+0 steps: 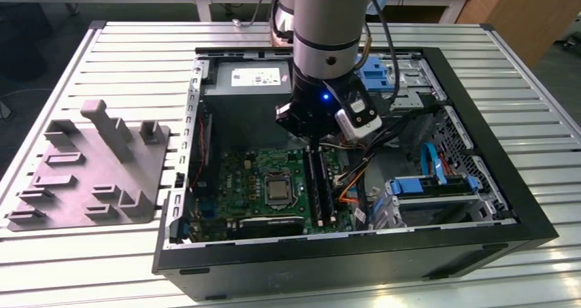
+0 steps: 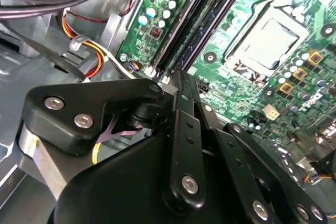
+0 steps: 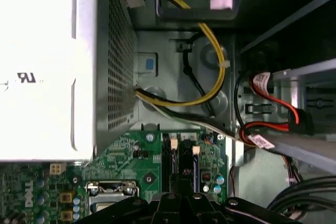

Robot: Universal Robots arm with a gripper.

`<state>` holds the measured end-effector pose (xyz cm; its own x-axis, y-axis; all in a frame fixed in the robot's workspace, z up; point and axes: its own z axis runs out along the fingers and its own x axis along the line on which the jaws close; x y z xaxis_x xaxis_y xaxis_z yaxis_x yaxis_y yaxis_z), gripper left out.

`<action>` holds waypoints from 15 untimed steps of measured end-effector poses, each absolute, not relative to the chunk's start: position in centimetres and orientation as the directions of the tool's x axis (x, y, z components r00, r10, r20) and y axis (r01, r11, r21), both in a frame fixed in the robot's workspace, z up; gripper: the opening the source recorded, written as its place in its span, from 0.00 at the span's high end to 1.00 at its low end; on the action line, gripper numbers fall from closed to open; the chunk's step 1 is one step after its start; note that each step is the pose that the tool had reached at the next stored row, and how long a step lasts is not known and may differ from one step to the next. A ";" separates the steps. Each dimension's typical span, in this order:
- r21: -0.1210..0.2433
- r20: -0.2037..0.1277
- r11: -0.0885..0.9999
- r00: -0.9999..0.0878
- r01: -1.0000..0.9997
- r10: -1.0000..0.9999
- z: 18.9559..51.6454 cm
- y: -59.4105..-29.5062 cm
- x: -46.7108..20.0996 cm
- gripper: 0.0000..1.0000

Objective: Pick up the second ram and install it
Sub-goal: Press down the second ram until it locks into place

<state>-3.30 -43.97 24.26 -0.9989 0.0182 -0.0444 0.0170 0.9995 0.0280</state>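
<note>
Black end effector (image 1: 313, 139) is seen lowered into the open case (image 1: 531, 216), its fingers (image 2: 181, 108) drawn together to a narrow tip in the second wrist view. That tip (image 2: 176, 80) is parked right at the end of the black slots on the motherboard (image 1: 245, 179). The second ram (image 1: 315, 182) is seen as a long dark strip lying along the slots directly below the tip; it runs away from the fingers in the second wrist view (image 2: 197, 22). It is not pinched; whether it is touched cannot be told. Beside the slots, the processor socket (image 1: 275, 187) is found. Cables (image 3: 210, 77) are looped past the power supply (image 3: 37, 66) in the first wrist view. Outside the case, towards the exterior view's left, a grey fixture (image 1: 91, 172) is set on the table (image 1: 118, 56).
</note>
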 end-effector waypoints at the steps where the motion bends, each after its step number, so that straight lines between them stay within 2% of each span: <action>1: 0.028 -0.044 0.999 -0.999 0.017 0.018 24.1 -43.9 -3.3 0.90; 15: 0.029 -0.044 0.999 -0.999 0.017 0.018 23.0 -43.0 -3.3 0.90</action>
<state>-3.30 -43.00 23.00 -0.9989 0.0183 -0.0443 0.0170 0.9994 0.0290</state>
